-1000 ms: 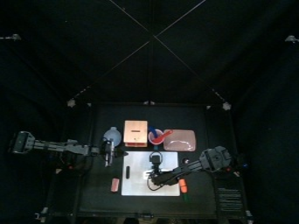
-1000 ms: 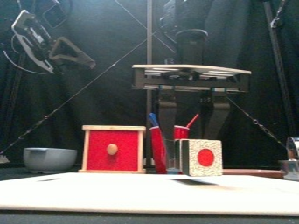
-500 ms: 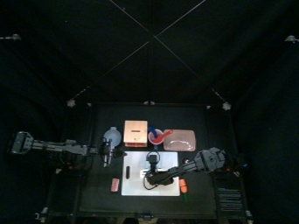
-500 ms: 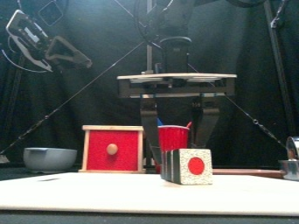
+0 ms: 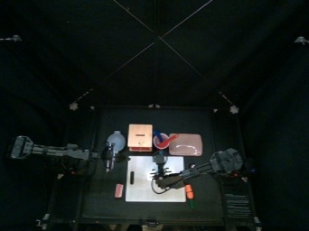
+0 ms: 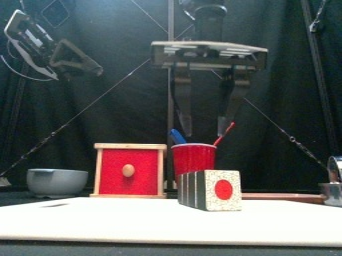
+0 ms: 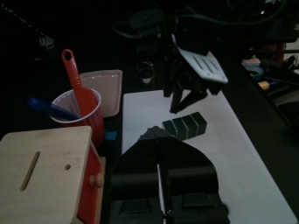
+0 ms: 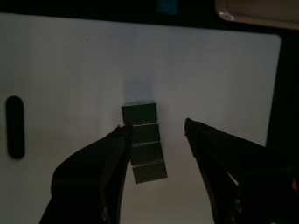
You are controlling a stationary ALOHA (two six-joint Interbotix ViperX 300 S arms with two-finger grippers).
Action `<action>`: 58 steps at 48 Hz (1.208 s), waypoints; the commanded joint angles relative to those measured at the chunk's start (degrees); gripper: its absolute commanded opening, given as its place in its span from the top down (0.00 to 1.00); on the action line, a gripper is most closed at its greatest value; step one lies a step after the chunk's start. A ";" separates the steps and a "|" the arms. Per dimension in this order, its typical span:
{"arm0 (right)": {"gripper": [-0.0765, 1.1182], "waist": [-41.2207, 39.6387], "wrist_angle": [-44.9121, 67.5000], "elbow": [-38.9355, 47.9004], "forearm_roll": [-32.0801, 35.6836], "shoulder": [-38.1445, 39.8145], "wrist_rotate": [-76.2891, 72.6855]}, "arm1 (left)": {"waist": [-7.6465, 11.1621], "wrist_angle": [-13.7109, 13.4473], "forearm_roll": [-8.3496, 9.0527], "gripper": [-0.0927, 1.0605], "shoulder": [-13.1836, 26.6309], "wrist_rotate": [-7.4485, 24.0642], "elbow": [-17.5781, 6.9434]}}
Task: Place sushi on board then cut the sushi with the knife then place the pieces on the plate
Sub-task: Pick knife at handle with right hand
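The sushi roll, dark green blocks with a white end and red centre, rests on the white cutting board. It lies free between the open jaws in the right wrist view. My right gripper hangs open straight above it, clear of the roll. The red cup holding the blue and red utensils stands behind. My left gripper rests at the table's left, shut and holding nothing. The left wrist view shows the roll under the right gripper.
The wooden box with a red drawer front and the blue-grey bowl stand at the back left. The pink tray lies behind the board on the right. A small orange-red piece lies left of the board.
My right gripper set the tilted roll down on the board, opened and rose above it. The left arm has stayed put.
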State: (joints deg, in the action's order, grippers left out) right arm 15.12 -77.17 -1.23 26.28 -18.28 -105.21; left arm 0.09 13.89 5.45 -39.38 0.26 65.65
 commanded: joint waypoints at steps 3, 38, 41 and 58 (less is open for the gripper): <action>0.23 -0.35 -0.53 0.70 0.79 8.96 8.26 | -0.09 0.26 0.09 0.93 -0.18 -0.09 -0.62; 0.23 -36.56 0.44 6.68 -26.81 29.97 74.62 | -1.23 0.53 -0.44 0.93 -1.93 -0.18 -0.97; 0.23 -40.96 0.44 7.47 -31.38 29.71 81.30 | -1.93 0.53 -0.44 0.93 -1.93 -0.18 -0.88; 0.23 -61.44 -1.14 9.32 -53.70 24.79 111.80 | -6.94 0.79 -0.44 0.93 -1.93 -0.09 -1.58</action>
State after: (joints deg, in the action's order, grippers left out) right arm -43.86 -77.52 8.79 -23.64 6.94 2.90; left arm -5.80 14.15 5.10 -41.40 0.09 65.74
